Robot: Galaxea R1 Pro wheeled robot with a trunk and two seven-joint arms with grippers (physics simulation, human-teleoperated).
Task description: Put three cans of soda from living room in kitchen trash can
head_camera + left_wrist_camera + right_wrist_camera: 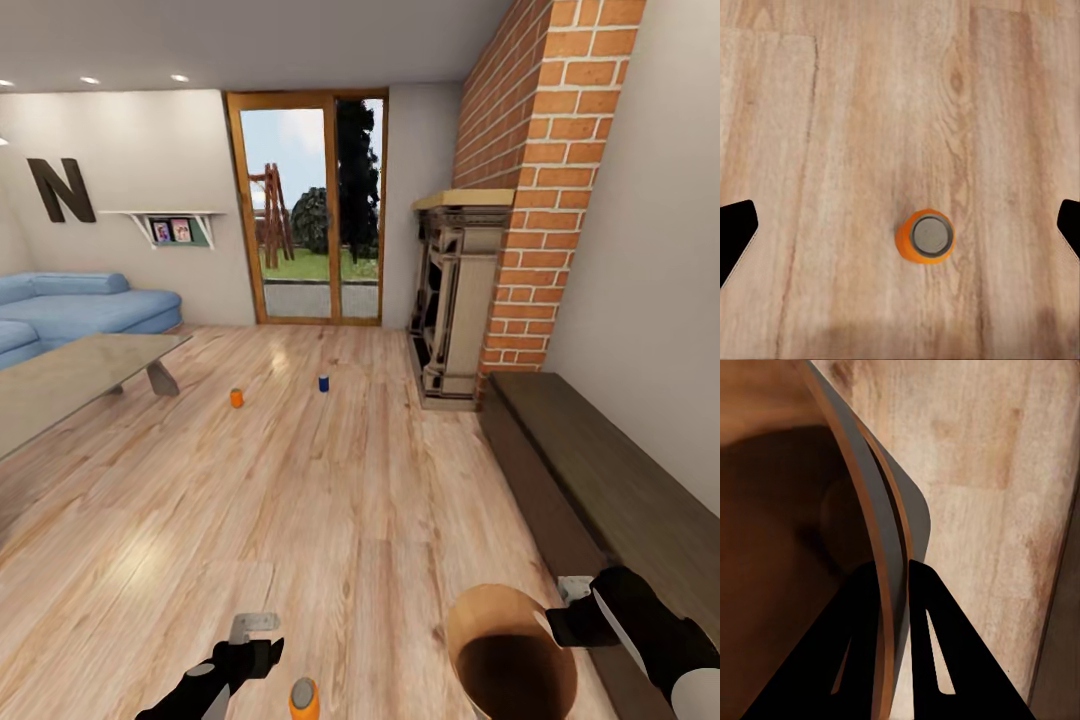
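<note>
Left end effector (pixel 900 225) spread wide above orange can (pixel 923 235); right end effector (pixel 894 585) pinches trash-can rim (pixel 889 502); next, descend and grasp

Open wood floor (pixel 330 500) runs from the near edge to the far glass doors (pixel 310 210). An orange can (pixel 304 698) stands near, bare planks around it, between the left hand's (pixel 900 232) spread fingers. Two cans (pixel 237 398) (pixel 324 383) stand far off, well apart. The trash can (pixel 512 655), its rim pinched by the right hand (pixel 894 585), blocks the near right, beside a dark low bench (pixel 600 480) and the fireplace (pixel 455 300). A low table (pixel 70 375) crowds the left.
</note>
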